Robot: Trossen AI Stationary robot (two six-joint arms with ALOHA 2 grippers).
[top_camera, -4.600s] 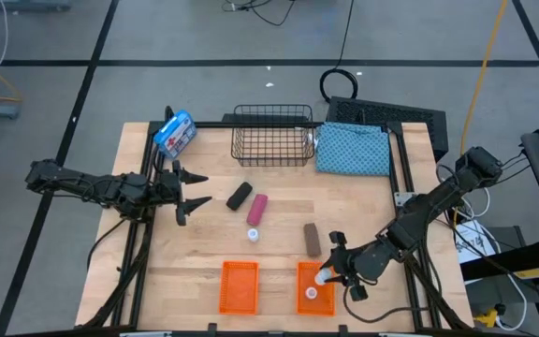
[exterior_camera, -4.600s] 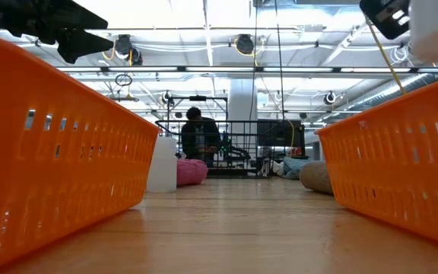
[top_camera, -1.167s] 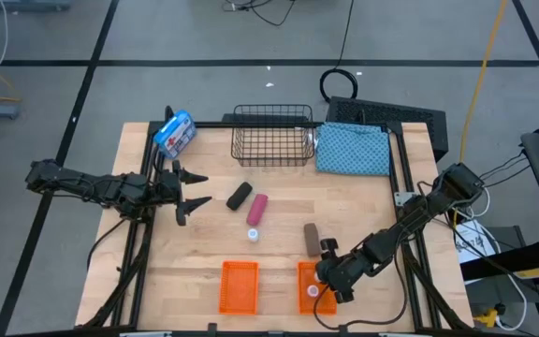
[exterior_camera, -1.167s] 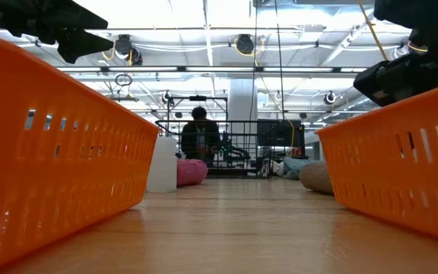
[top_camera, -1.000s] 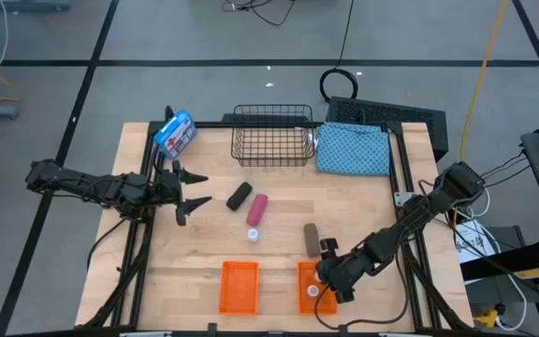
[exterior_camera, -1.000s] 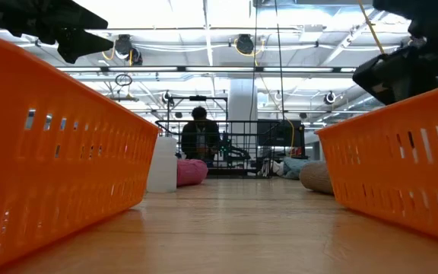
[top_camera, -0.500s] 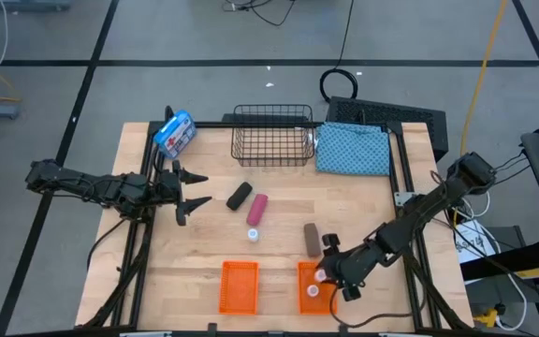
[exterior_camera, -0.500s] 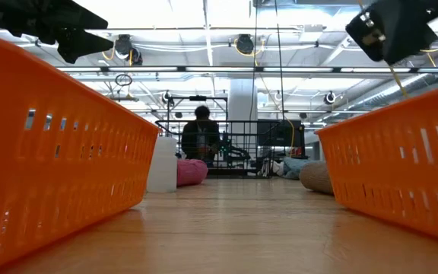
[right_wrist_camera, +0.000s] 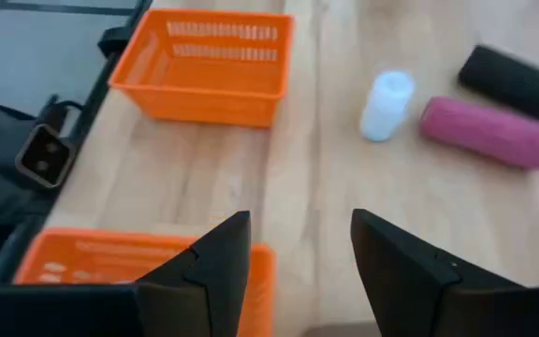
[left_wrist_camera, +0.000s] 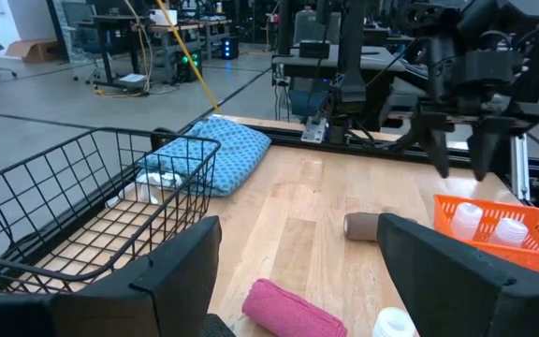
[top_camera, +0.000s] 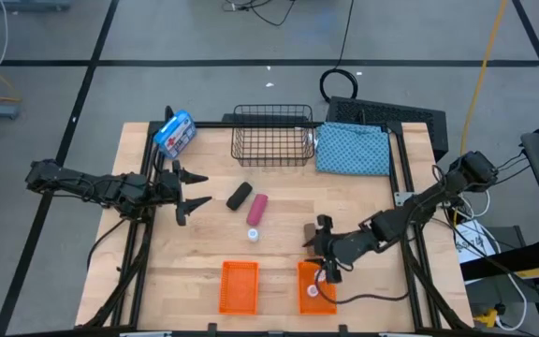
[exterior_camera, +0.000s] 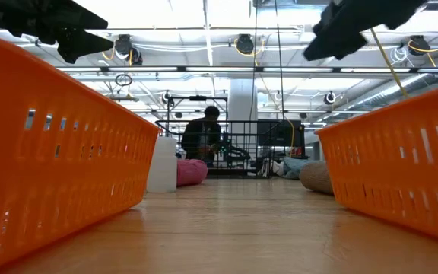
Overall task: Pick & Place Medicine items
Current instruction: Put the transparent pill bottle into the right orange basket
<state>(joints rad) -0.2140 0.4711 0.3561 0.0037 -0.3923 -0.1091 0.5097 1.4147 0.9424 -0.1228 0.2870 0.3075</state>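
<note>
My right gripper [top_camera: 320,249] hangs open above the table, just beyond the right orange basket [top_camera: 313,288], over the brown piece [top_camera: 311,236]. The left wrist view shows it [left_wrist_camera: 461,154] open above that basket, where two white bottles [left_wrist_camera: 488,225] stand. A third white bottle [top_camera: 253,233] stands on the table near the pink piece [top_camera: 257,209] and the black piece [top_camera: 240,195], which both lie flat. My left gripper [top_camera: 197,190] waits open at the table's left side.
The left orange basket [top_camera: 239,285] sits at the near edge. A wire basket [top_camera: 271,136] and a blue patterned cloth [top_camera: 354,150] lie along the far edge, and a blue-and-white package [top_camera: 174,134] lies at the far left corner. A person [exterior_camera: 201,137] is in the room behind.
My right gripper has risen out of the right orange basket and moved toward the far edge and the table's left, ending over the brown piece. The white bottles stay in the basket. My left arm has kept still.
</note>
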